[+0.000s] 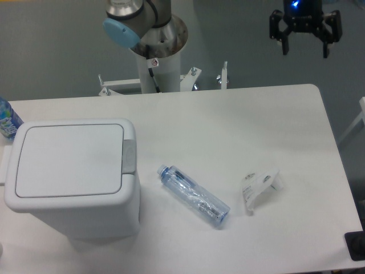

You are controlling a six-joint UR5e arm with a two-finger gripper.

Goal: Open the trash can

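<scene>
The silver-and-grey robot arm (140,20) with its light-blue joint cap is cut off by the top edge — only base and lower joints show. The black two-finger gripper (305,48) loses its upper body there too. At the left edge, a blue-labelled bottle (7,120) sits partly out of frame, its lower part hidden behind the large white boxy plastic trash can (71,174). A small black object (356,245) at the right edge is cropped — unidentifiable.

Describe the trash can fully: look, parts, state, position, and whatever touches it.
The trash can is a large white boxy bin with rounded corners, apparently plastic. Its flat lid lies closed, flush with the rim, and a grey push tab sits at the lid's right edge. It stands upright at the left end of the white table. Nothing rests on it. The gripper hangs open far off at the upper right, not touching it.
</scene>
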